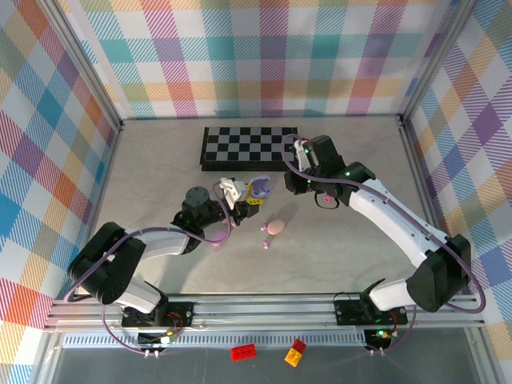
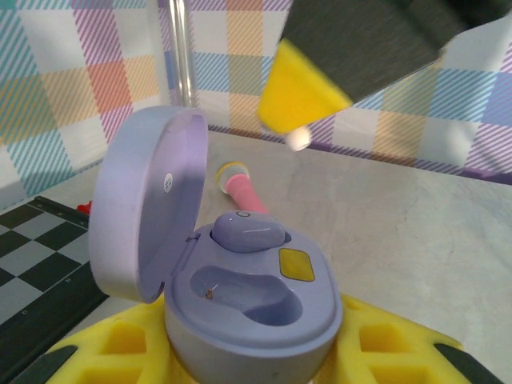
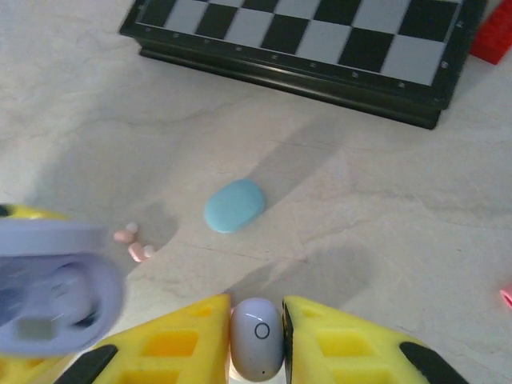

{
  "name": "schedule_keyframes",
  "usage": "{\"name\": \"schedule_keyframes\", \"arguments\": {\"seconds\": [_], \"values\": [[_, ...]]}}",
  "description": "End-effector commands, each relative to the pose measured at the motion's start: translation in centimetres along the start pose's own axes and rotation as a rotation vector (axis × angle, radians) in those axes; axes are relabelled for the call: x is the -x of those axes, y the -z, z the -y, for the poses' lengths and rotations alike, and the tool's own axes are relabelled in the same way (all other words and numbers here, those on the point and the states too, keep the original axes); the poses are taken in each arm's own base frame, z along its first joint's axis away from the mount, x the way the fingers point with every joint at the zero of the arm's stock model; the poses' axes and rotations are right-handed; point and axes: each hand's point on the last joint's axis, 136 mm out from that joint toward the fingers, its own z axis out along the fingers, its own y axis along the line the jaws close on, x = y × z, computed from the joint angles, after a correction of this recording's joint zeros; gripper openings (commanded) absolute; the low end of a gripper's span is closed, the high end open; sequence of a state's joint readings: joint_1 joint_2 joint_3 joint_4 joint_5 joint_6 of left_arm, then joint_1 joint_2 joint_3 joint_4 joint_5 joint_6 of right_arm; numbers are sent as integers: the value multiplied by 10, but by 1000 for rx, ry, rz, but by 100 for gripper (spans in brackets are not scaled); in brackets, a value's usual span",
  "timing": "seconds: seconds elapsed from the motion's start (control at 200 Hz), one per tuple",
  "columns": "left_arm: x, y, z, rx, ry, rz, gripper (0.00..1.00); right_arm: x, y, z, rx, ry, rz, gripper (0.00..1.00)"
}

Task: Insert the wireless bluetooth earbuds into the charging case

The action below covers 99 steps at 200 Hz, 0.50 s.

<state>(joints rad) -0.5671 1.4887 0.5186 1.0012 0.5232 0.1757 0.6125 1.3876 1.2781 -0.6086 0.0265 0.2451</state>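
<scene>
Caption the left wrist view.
Left gripper holds an open lilac case: one earbud seated, the second slot empty.

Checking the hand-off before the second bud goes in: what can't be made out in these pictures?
- Left wrist: charging case base, cut off by the bottom edge.
- Right wrist: held earbud sides, hidden by the right gripper; case blurred, too close.
- Top external: case slots, too small.

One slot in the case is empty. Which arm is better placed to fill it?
Right. The right gripper is shut on an earbud and hangs to the right of the open case, which the left gripper grips at the base. The empty slot lies beside the seated bud.
</scene>
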Motion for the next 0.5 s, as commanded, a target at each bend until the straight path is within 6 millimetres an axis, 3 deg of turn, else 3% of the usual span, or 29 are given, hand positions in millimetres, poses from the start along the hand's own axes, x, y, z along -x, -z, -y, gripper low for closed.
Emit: {"name": "schedule_keyframes", "arguments": {"seconds": [0.0, 0.295, 0.49], "values": [[24, -5, -11, 37, -41, 87, 29, 15, 21, -23, 50, 45, 52, 22], [23, -8, -12, 54, -41, 89, 29, 32, 10, -71, 147, 117, 79, 22], [25, -6, -13, 64, -38, 82, 29, 33, -6, -86, 160, 153, 55, 22]]}}
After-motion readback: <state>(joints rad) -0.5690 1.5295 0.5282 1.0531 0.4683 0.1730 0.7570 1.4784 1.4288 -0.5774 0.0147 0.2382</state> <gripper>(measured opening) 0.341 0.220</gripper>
